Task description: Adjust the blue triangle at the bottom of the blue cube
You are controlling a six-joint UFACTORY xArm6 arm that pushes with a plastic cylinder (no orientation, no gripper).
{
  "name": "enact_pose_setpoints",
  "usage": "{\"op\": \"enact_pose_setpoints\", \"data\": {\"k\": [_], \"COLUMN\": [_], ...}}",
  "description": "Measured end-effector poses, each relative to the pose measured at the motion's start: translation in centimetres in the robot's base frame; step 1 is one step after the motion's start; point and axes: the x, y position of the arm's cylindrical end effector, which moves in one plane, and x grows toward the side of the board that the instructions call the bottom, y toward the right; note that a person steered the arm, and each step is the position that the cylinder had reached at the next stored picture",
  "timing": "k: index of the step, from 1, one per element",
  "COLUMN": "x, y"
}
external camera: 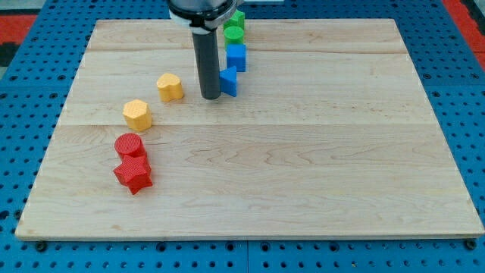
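Note:
The blue triangle (229, 81) lies on the wooden board near the view's top centre, just below the blue cube (236, 57) and close to it. My tip (211, 97) stands right at the triangle's left side, touching or nearly touching it. The dark rod hides part of the triangle's left edge.
Two green blocks (234, 27) stand in a column above the blue cube. A yellow heart-like block (170, 87) and a yellow hexagon (138, 114) lie to the left of my tip. A red cylinder (129, 145) and a red star (133, 175) sit at lower left.

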Motion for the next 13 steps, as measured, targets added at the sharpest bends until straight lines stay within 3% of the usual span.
{"op": "enact_pose_setpoints", "data": {"k": [2,3,5,9,12,13], "x": [-1.8,-2.4,-10.8,-10.7,-3.1,-1.8], "y": [-7.5,-4.7,-4.2,-4.7,-4.6,-2.0]}}
